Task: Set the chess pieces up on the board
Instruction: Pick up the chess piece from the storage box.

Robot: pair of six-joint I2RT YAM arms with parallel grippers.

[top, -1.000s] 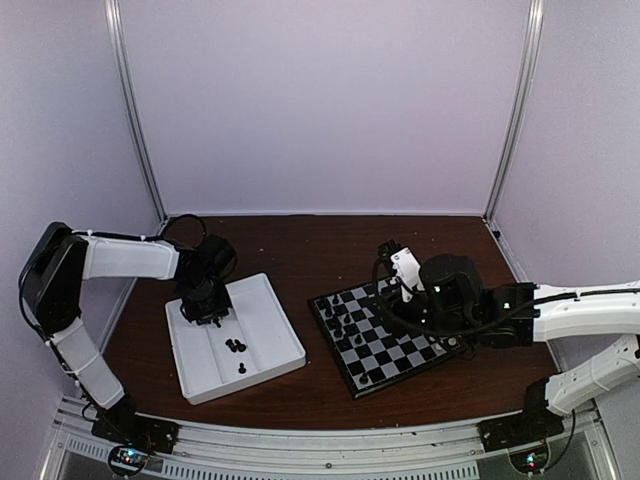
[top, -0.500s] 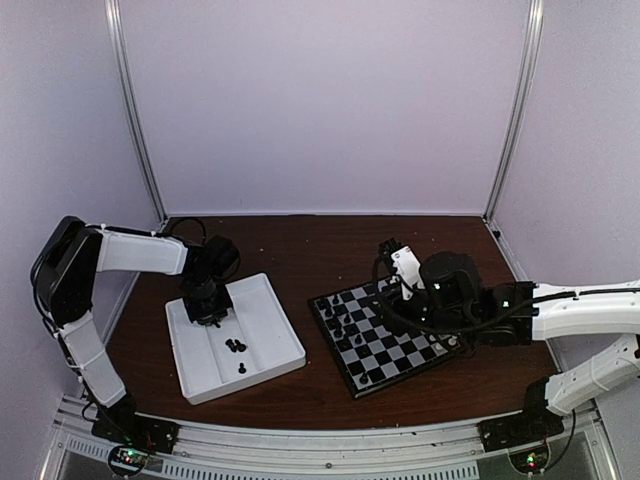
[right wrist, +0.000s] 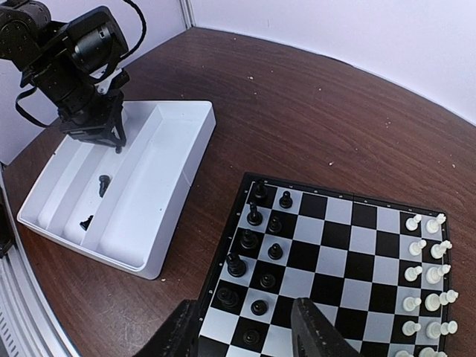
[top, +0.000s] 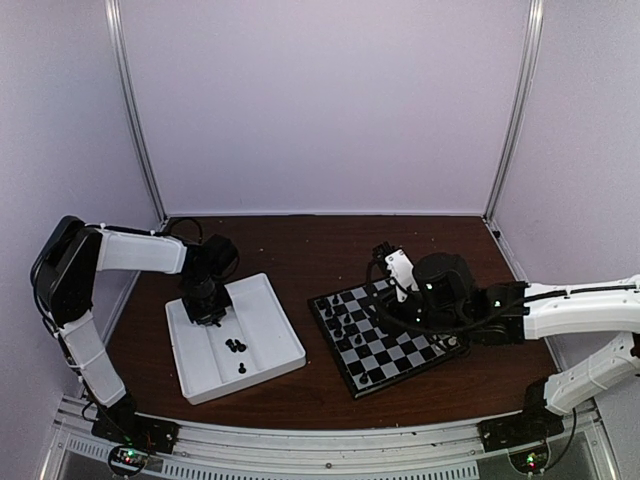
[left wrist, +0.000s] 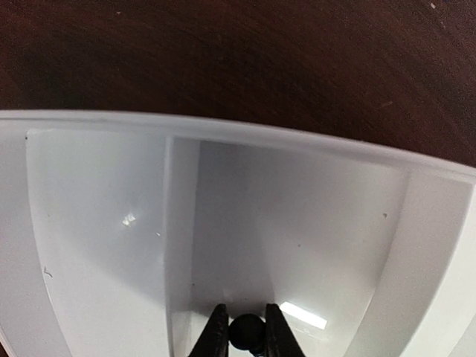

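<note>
The board [top: 392, 345] lies right of centre, with several black chess pieces [right wrist: 260, 238] standing in its two left columns. Deep in the white tray [top: 262, 322], my left gripper [left wrist: 246, 335] is shut on a small black chess piece [left wrist: 247, 332]; its round head shows between the fingertips. From above, the left gripper [top: 207, 308] points down into the tray's far end. Two more black pieces [right wrist: 103, 184] lie loose in the tray [right wrist: 160, 171]. My right gripper [right wrist: 249, 335] hovers open above the board's [right wrist: 349, 245] near-left part, holding nothing.
Several white pieces [right wrist: 425, 275] stand along the board's right columns. The tray has raised partitions and walls [left wrist: 178, 245] close around the left fingers. Bare brown tabletop [top: 300, 250] lies behind and between tray and board. Lilac walls enclose the table.
The left gripper's fingers have closed on the black piece in the tray. The right arm has drifted slightly left over the board, its jaws unchanged.
</note>
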